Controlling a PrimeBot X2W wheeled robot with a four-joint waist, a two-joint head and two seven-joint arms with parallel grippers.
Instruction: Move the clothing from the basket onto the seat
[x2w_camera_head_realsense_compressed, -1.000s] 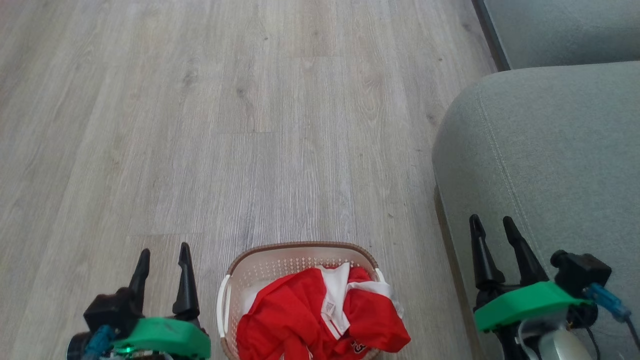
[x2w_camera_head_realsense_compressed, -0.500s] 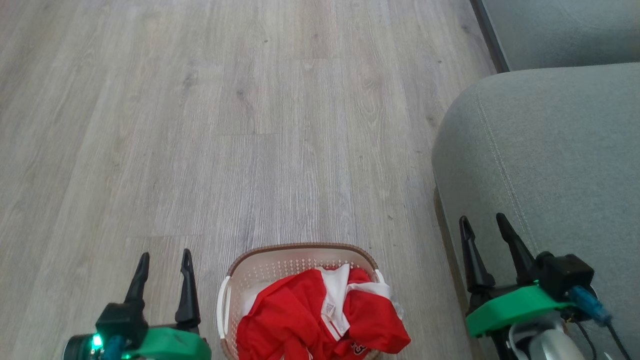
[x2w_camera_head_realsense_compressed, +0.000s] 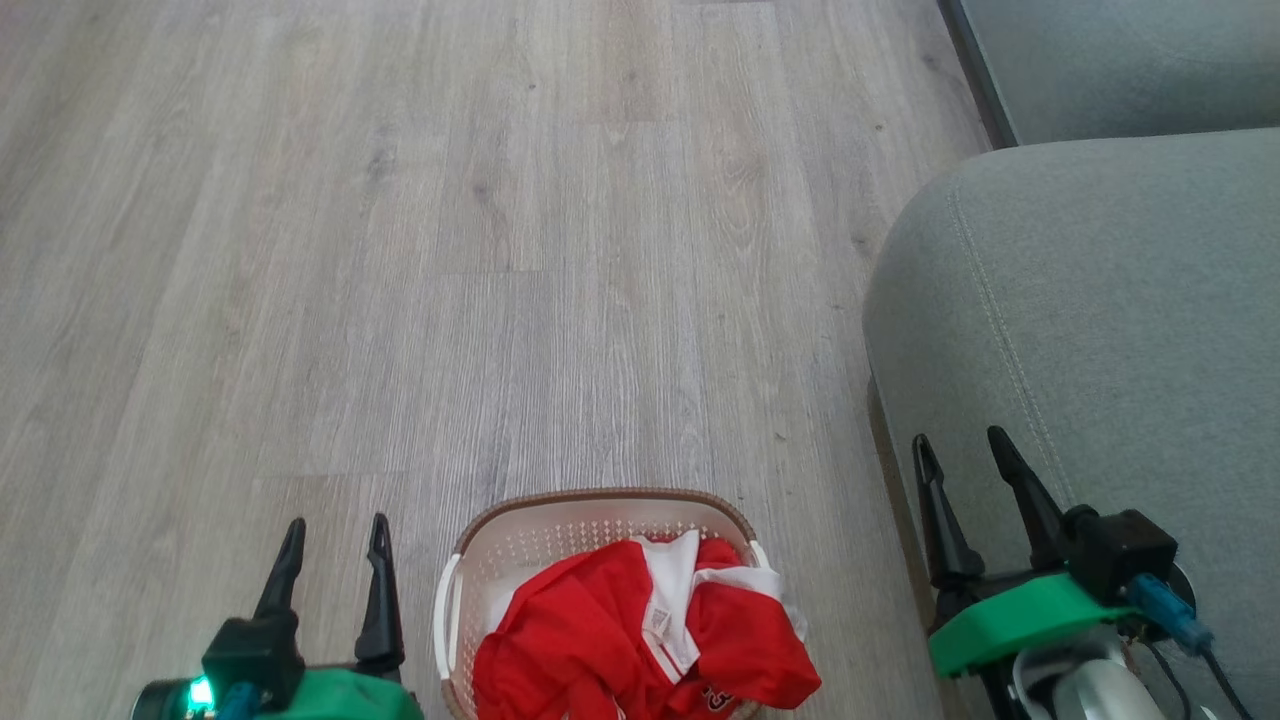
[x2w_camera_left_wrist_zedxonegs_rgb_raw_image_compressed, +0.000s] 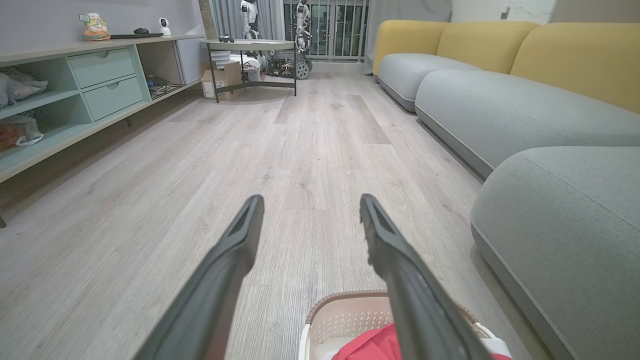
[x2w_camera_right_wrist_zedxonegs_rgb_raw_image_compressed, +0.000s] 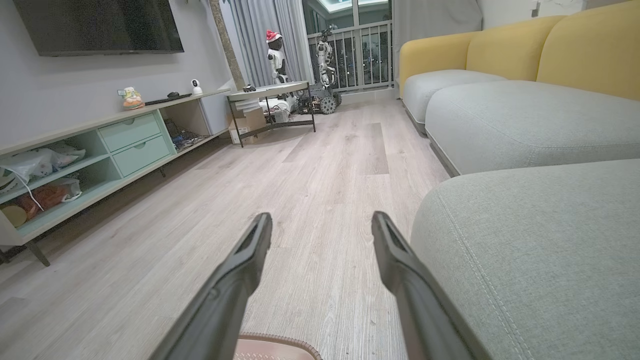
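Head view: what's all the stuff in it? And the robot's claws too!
pale grey wooden plank floor: one, grey, left and middle.
cream perforated plastic basket with brown braided rim: one, cream, on the floor, bottom middle.
bright red thin-fabric sports clothing with white trim: one heap, red and white, in the basket.
grey-green fabric sofa seat cushion: one, grey-green, right side.
second grey-green cushion: one, grey-green, top right corner.
left claw: one, dark fingers, lower left, open.
right claw: one, dark fingers, lower right, open.
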